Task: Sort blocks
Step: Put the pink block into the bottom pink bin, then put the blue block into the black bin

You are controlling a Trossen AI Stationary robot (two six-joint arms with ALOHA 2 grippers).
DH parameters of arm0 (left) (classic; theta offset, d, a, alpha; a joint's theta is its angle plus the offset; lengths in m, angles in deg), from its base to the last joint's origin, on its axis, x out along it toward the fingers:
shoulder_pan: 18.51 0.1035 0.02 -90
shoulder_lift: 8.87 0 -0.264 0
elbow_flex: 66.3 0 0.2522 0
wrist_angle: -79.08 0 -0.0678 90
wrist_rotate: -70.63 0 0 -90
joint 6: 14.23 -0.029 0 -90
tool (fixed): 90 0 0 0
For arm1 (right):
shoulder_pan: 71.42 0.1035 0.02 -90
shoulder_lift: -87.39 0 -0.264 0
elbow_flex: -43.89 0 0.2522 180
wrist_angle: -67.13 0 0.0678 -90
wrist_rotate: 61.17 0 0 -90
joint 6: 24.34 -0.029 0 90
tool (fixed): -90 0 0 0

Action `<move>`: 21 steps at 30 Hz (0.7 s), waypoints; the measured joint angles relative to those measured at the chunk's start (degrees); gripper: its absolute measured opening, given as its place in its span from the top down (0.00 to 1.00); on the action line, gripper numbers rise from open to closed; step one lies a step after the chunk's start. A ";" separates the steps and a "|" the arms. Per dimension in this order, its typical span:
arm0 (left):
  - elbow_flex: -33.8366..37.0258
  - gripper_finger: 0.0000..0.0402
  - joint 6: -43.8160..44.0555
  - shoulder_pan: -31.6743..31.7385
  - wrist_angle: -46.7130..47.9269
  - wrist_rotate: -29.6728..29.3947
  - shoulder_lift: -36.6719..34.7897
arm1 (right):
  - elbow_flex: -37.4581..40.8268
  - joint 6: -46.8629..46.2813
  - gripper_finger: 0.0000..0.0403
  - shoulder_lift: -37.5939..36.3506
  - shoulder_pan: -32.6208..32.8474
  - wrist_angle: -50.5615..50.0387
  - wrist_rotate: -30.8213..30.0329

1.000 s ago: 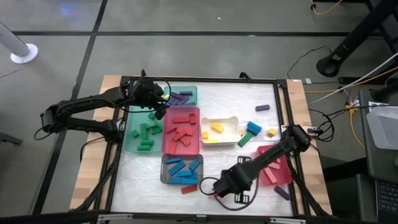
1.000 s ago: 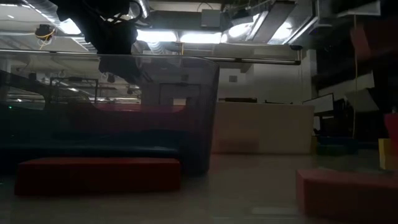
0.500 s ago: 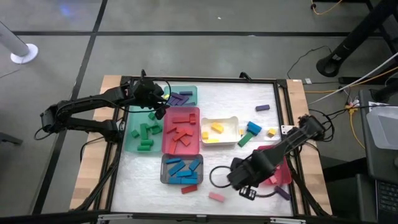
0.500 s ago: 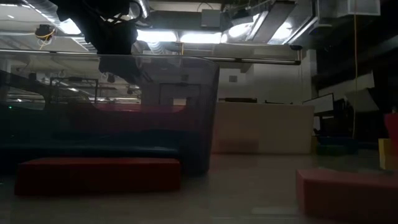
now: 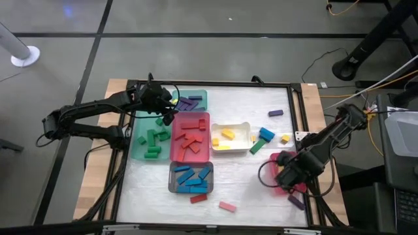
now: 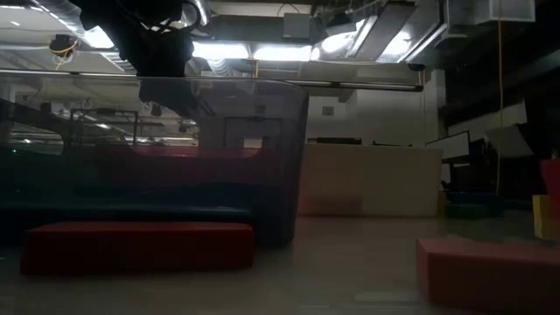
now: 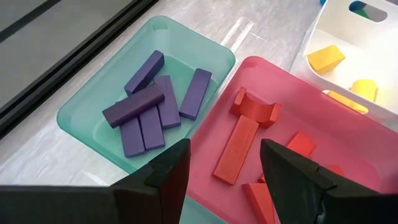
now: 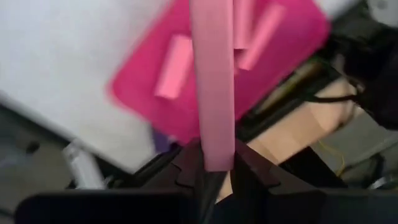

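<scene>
My right gripper is moving over the pink tray at the table's right, shut on a long pink block. Two or three pink blocks lie in that tray. My left gripper stands open and holds nothing, above the seam between the teal tray of purple blocks and the red tray of red blocks. Another pink block and a red block lie flat on the table near its near edge. My right gripper pinches the pink block by one end between its two fingers. The fingers point steeply down and the bar runs on past their tips, along them. It hangs clear above the pink tray.
Green, grey and white trays hold sorted blocks. Loose pieces lie at the right: purple, blue and green, yellow, and a purple one by the near right corner.
My right gripper has risen from the table's near edge beside the grey tray, swung toward the right edge and is still moving over the pink tray, rolling its wrist on the way. Where it stood, a pink block now shows on the table.
</scene>
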 joint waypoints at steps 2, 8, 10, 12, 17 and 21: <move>0.00 0.55 0.23 -0.02 0.00 0.00 0.00 | 3.88 -2.55 0.85 -1.65 -0.11 -0.11 0.25; 0.00 0.55 2.15 -0.01 -0.41 0.01 0.00 | 11.36 -2.49 0.85 -2.48 -0.15 0.78 0.37; 0.00 0.55 3.01 -0.02 -1.38 0.05 0.00 | 13.17 -2.42 0.84 -2.48 -0.15 2.35 0.37; 0.00 0.55 4.41 -0.02 -3.73 0.96 0.00 | 14.56 -2.35 0.83 -2.46 -0.15 4.48 0.39; 0.00 0.55 9.43 -0.02 -13.14 3.78 0.00 | 16.79 -0.97 0.74 -2.46 -0.15 8.77 0.40; 0.00 0.55 11.77 -0.04 -19.49 3.90 0.00 | 17.42 -0.97 0.63 -2.46 -0.15 9.17 0.41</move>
